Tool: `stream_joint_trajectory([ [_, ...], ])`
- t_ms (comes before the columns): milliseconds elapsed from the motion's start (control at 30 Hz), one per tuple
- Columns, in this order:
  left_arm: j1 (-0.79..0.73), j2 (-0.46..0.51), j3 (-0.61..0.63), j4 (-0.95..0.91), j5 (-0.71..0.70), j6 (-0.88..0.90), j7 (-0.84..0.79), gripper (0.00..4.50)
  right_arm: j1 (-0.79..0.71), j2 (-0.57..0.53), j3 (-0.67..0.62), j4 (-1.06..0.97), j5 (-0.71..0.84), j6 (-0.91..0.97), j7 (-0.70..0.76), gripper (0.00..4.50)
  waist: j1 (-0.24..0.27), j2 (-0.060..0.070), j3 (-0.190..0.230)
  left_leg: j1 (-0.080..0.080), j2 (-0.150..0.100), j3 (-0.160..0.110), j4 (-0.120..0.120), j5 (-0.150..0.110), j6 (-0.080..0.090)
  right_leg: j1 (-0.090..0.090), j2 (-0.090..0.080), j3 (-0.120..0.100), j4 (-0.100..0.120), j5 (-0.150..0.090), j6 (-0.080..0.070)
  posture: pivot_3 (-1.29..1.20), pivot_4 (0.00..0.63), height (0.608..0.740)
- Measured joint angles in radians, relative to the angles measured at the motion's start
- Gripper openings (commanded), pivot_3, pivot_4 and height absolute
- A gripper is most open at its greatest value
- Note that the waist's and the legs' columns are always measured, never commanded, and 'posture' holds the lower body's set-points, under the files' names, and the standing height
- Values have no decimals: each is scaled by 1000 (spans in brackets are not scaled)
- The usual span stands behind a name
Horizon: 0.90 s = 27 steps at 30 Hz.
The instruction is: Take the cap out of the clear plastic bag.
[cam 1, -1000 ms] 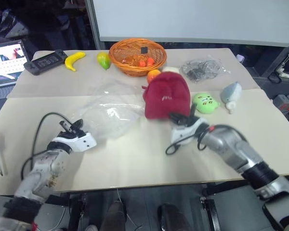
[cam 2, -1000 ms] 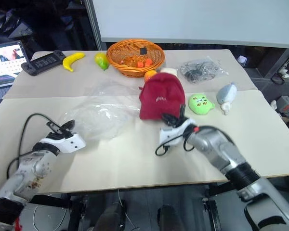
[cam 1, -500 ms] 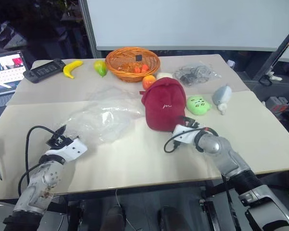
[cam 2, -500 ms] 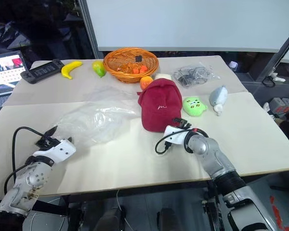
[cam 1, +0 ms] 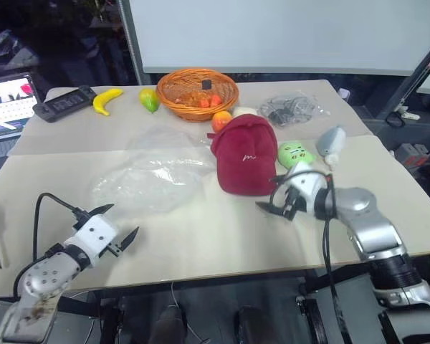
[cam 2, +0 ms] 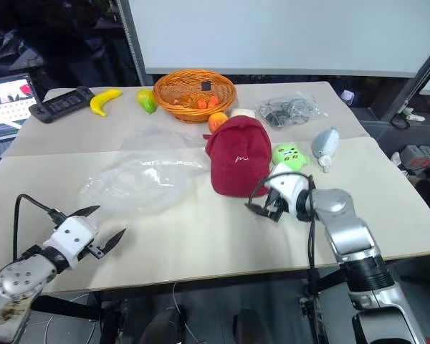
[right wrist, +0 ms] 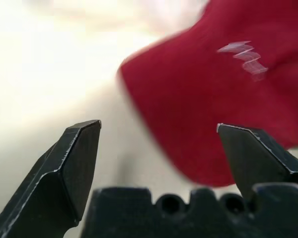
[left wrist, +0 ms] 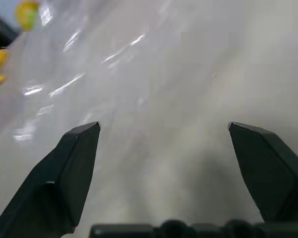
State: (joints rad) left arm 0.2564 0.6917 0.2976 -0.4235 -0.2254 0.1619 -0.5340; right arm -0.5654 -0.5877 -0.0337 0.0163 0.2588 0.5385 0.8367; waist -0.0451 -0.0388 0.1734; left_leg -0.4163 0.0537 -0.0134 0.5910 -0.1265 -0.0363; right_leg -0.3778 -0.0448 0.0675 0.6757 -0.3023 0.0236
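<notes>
1. The left gripper [cam 1: 116, 223] hangs near the table's [cam 1: 201, 244] near left edge, jaws wide open, holding nothing.
2. The right gripper [cam 1: 281, 206] sits just near-right of the cap [cam 1: 244, 154], jaws spread wide and empty; a careless sweep could nudge the cap.
3. The cap lies outside the plastic bag [cam 1: 150, 179], touching its right edge.
4. Near the cap's far side: green toy [cam 1: 295, 153], grey toy [cam 1: 331, 141], orange [cam 1: 221, 120].
5. Farthest: basket [cam 1: 199, 93], cable bag [cam 1: 294, 107], banana [cam 1: 107, 100].

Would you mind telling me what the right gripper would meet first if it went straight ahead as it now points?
Most likely the cap: it lies just ahead of the open right gripper, though depth is unclear.
</notes>
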Motion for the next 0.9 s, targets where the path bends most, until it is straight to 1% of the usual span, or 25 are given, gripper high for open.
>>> stream_joint_trajectory([
  [100,-11,-120,120,-16,-116,105,87,4437,-77,54,-140,117,33,46,-162,4441,1,-1,0,-1,-1,0,0,-1,1,0,0,0,-1,0,1,0,150,740],
  [167,-10,-228,206,-17,-209,169,172,4437,-85,74,-174,201,11,42,-266,4441,3,-1,-1,-5,-1,0,1,-2,3,-3,0,0,-2,0,1,0,150,740],
  [200,-10,-254,238,-16,-236,187,200,4437,-86,85,-176,233,-2,36,-298,4441,3,-1,-1,-10,-1,0,2,-2,3,-8,0,0,-2,0,2,0,150,740],
  [233,-14,-274,272,-13,-261,201,233,4437,-86,96,-176,267,-14,26,-334,4441,2,-1,-1,-14,-2,0,3,-2,3,-11,0,1,-1,1,3,0,150,740],
  [300,-46,-302,355,7,-299,214,304,4437,-90,104,-174,329,-47,-10,-396,4441,3,-1,0,-14,-2,0,4,-2,3,-12,0,1,0,1,3,0,150,740],
  [400,-97,-306,510,104,-331,211,406,4437,-113,104,-175,421,-105,-109,-506,4441,1,-1,-1,-13,-2,0,4,-2,3,-11,0,1,0,1,3,0,150,740],
  [433,-104,-302,538,146,-330,208,425,4437,-113,105,-178,446,-120,-143,-537,4441,-1,-1,-1,-13,-2,0,4,-2,3,-11,0,2,0,1,3,0,150,740],
  [500,-112,-299,555,230,-326,201,437,4437,-113,114,-180,485,-136,-187,-577,4441,0,-1,-1,-12,-3,0,4,-2,3,-10,0,2,-1,1,3,0,150,740],
  [567,-134,-300,547,317,-318,182,436,4437,-112,135,-164,530,-168,-243,-607,4441,0,-1,0,-13,-2,0,4,-2,3,-11,0,1,-1,1,3,0,150,740],
  [733,-149,-310,501,341,-294,142,431,4437,-112,155,-146,574,-179,-315,-616,4441,3,-1,0,-13,-2,0,4,-2,3,-10,0,1,-1,2,4,0,150,740],
  [900,-172,-319,476,358,-291,132,432,4437,-112,157,-143,609,-179,-340,-618,4441,0,-1,0,-13,-2,0,4,-2,3,-11,0,2,-1,2,4,0,150,740],
])
